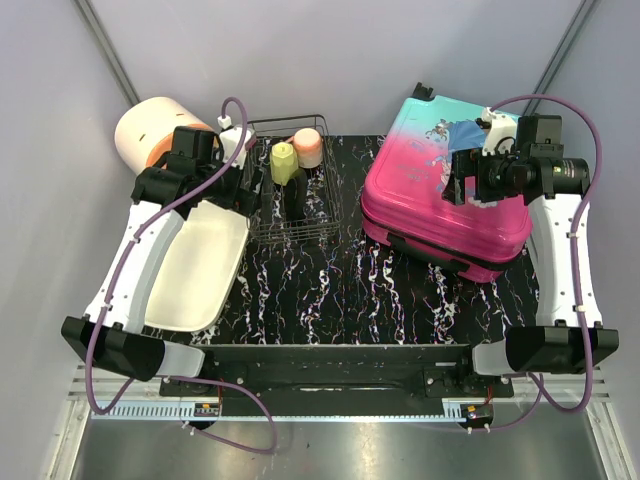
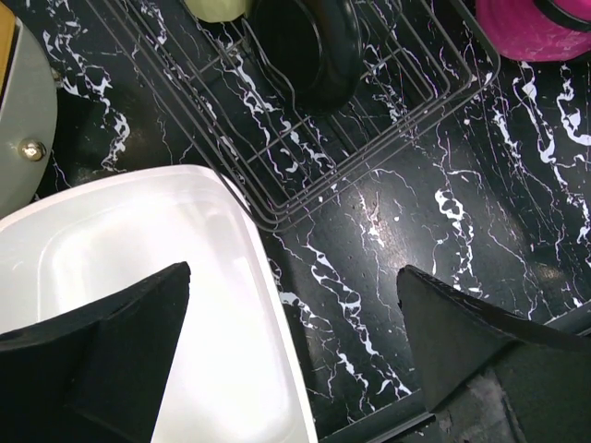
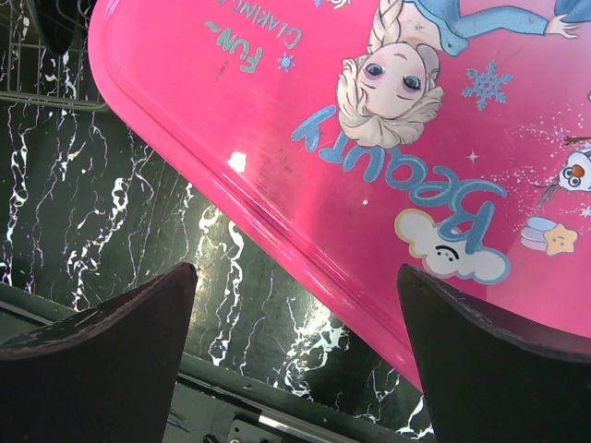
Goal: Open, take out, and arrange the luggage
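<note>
Between pale grey walls, the black white-veined worktop (image 1: pixel 340 290) carries a white tray (image 1: pixel 200 270) under the widely parted left fingers (image 2: pixel 111 369), a wire basket (image 1: pixel 300 237) mid-rear, bare marble along its near edge, and the closed luggage (image 1: pixel 420 200) lying flat right-rear beneath the widely parted right fingers (image 3: pixel 102 369).

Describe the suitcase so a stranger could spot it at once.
On the black marbled table, look right of the wire basket. The luggage lies flat and closed there: the only hot-pink hard shell, fading to teal, with a cartoon girl on its lid.
</note>
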Controlling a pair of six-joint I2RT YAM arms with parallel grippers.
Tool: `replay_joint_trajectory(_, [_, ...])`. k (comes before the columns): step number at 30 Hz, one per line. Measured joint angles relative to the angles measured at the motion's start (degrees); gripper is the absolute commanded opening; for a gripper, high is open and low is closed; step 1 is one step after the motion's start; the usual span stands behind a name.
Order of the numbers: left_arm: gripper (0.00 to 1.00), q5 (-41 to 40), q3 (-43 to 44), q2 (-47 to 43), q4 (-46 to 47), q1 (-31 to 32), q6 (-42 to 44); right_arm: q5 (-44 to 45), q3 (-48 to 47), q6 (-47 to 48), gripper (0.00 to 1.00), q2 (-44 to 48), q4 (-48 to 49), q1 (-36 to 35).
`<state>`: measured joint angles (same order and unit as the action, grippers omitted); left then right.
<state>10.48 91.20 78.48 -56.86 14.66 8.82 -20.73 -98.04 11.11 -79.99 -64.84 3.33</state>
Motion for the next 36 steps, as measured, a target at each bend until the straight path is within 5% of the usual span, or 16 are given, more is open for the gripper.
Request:
replay_joint_trajectory(8, [0.99, 3.63, 1.62, 1.22, 2.54, 1.38, 1.49, -0.7, 2.21, 1.57, 1.0, 2.71, -1.79, 2.56])
replay_joint_trajectory(17, [0.99, 11.69, 8.07, 12.92, 7.91, 12.04, 5.18, -6.82, -0.85, 9.51, 1.0, -0.46, -9.88, 29.11])
replay_joint_trajectory(23, [0.99, 15.82, 7.1, 17.57, 14.05, 18.16, 5.16, -6.91, -1.49, 19.65, 0.98, -2.82, -10.97, 39.6])
replay_joint_trajectory(36, [0.99, 14.05, 2.16, 25.42, 33.55, 24.2, -3.04, -4.17, 16.04, 27.71, 0.86, -8.94, -11.34, 41.46])
